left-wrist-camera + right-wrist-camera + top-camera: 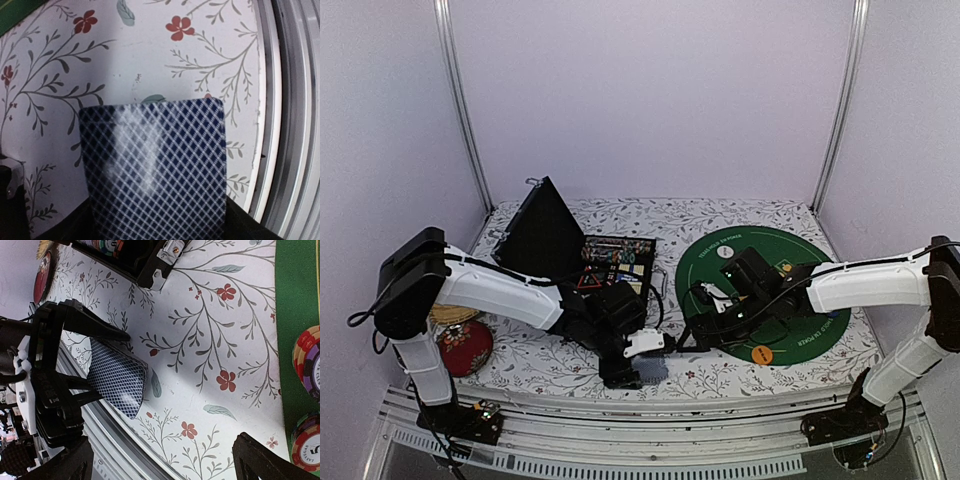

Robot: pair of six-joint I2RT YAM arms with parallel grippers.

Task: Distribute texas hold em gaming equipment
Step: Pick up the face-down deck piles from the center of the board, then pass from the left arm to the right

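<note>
The left gripper (112,365) was closing on a playing card (155,170), its dark fingers flanking the card's lower part from either side, so that the card stuck out past the fingertips. The card lay on the floral tablecloth (150,60), close to the white rail (262,125) at the table's near edge. The right gripper (162,455) held nothing, its jaws spread wide above the cloth just beside the green felt mat (805,300), facing the left gripper and the card.

The card's bottom edge was cut off in the left wrist view, and whether it was one card or several pressed together could not be told. Two chip stacks (307,360) stood on the mat at the right border of the right wrist view, each cut by the frame. From above, the arms hid part of the mat's near left side.

The card back bore a fine blue-and-white diamond lattice with rounded corners and a pale sheen across it. The chips were round with red-and-white striped edges, one purple. An orange button disc (761,353) lay near the mat's front rim, a white disc (725,252) nearer its far side. The black case (620,262) stood behind the left arm, lid raised, with rows of chips inside.
</note>
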